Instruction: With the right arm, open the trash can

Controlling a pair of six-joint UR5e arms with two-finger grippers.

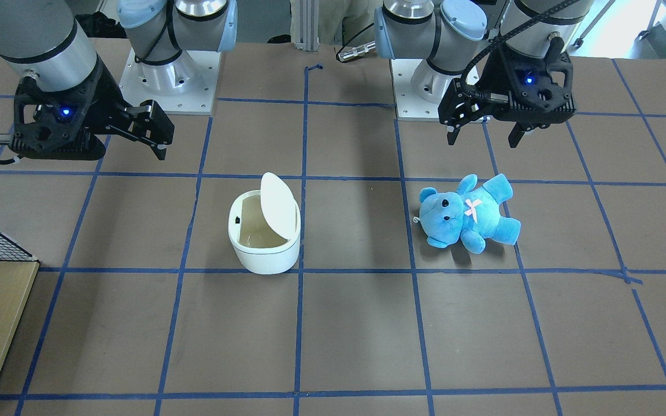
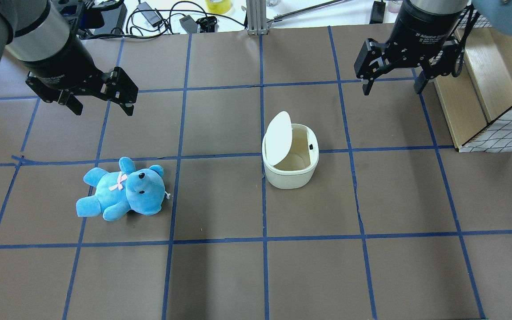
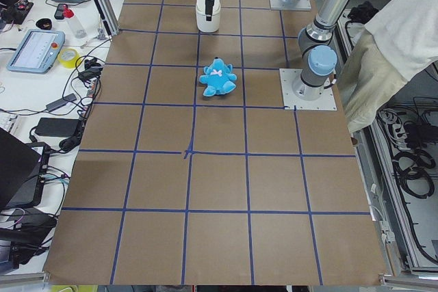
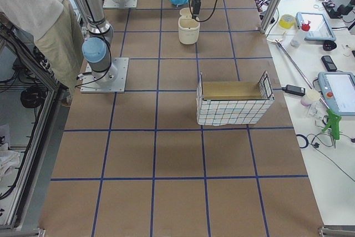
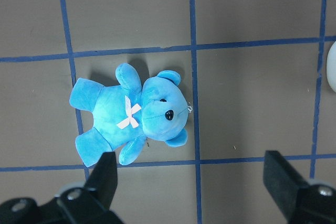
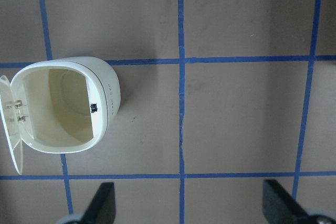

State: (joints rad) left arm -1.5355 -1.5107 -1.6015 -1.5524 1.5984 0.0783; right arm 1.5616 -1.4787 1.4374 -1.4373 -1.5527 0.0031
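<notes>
Well apart from the small white plastic trash can (image 2: 290, 174), its flat lid (image 2: 278, 138) raised, my black right pincer (image 2: 391, 89) hangs wide open, empty.

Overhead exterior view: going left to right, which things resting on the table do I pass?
Blue plush teddy bear, lying face up → small white plastic trash can, hinged lid raised → light wooden box with a wire-grid side, at the right edge.
</notes>
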